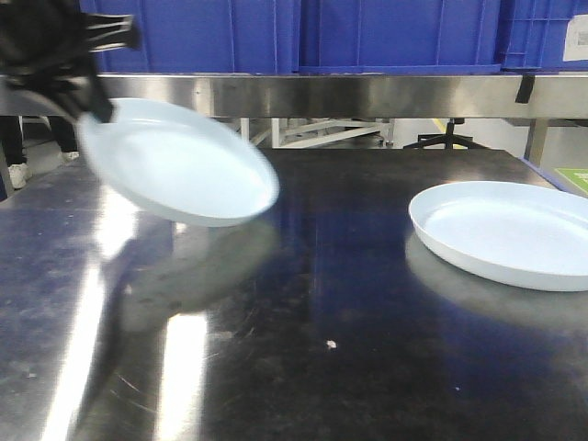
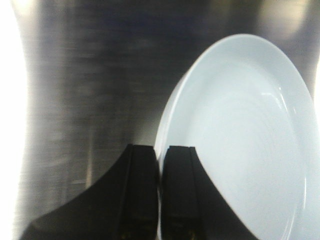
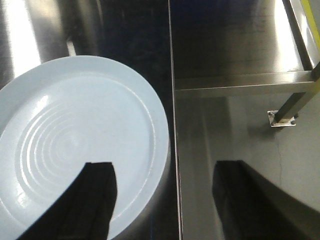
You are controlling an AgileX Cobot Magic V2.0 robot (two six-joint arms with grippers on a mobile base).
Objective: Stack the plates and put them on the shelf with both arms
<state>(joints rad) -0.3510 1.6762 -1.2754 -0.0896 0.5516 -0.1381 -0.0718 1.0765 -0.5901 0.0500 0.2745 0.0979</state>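
Plates are apart here, one lying down and one in the air. Nearest the front camera is the dark, glossy steel surface [image 1: 303, 395], with a small pale speck [image 1: 331, 344] in front of the resting plate [image 1: 510, 234] and to its left. That plate lies flat on the surface, hollow side up. In the right wrist view the right gripper [image 3: 164, 164] hangs above this plate's edge with its jaws spread wide and nothing between them. One of its fingers [image 3: 97, 200] is over the plate, and the other is over the floor just past the table's edge.

Well to the left of the resting plate, and higher, the held plate [image 1: 179, 165] is clear of the surface and tilted, with its dim reflection on the steel beneath. The left gripper [image 1: 84, 96], black and blurred, has it by the rim on the side away from the resting plate. The left wrist view shows its two fingers [image 2: 142, 190] pinched almost together on that rim.

Behind the resting plate, farther back, runs a steel shelf [image 1: 367, 95] carrying blue crates [image 1: 395, 32].
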